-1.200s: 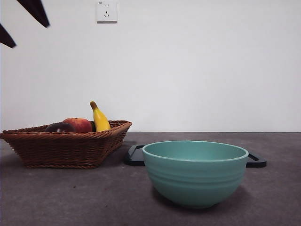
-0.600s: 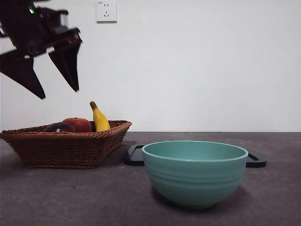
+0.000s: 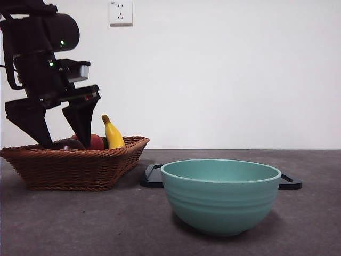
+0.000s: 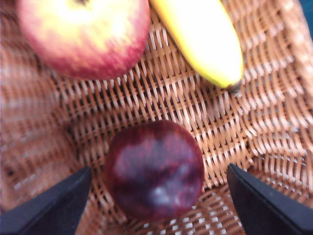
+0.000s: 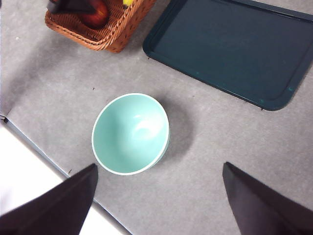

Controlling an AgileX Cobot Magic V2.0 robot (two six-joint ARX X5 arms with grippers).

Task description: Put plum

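Round, glossy, dark maroon plum [image 4: 154,171] lies on the floor of the brown woven wicker basket [image 3: 74,165]; in the front view only its top shows above the rim, between the two black jaws; beside it in the basket, apart from it, a red-and-yellow apple [image 4: 83,34] and a yellow banana [image 4: 200,39].

Left gripper [image 4: 159,205] is down inside the basket, jaws spread wide, one on each side of the plum, neither touching it; right gripper [image 5: 159,200] waits high above the table, jaws likewise apart, holding nothing, looking down on the pale teal ceramic bowl [image 5: 131,133] and the dark teal flat tray [image 5: 234,49].

Step in hand, as judged: the reach for the plum, grasp not yet made.

Next move calls for a little more descent so the jaws bracket the fruit at its widest part, then closing squarely; skin looks smooth, so an off-centre pinch could let it roll toward the apple; destination is unstated, bowl or tray both plausible.
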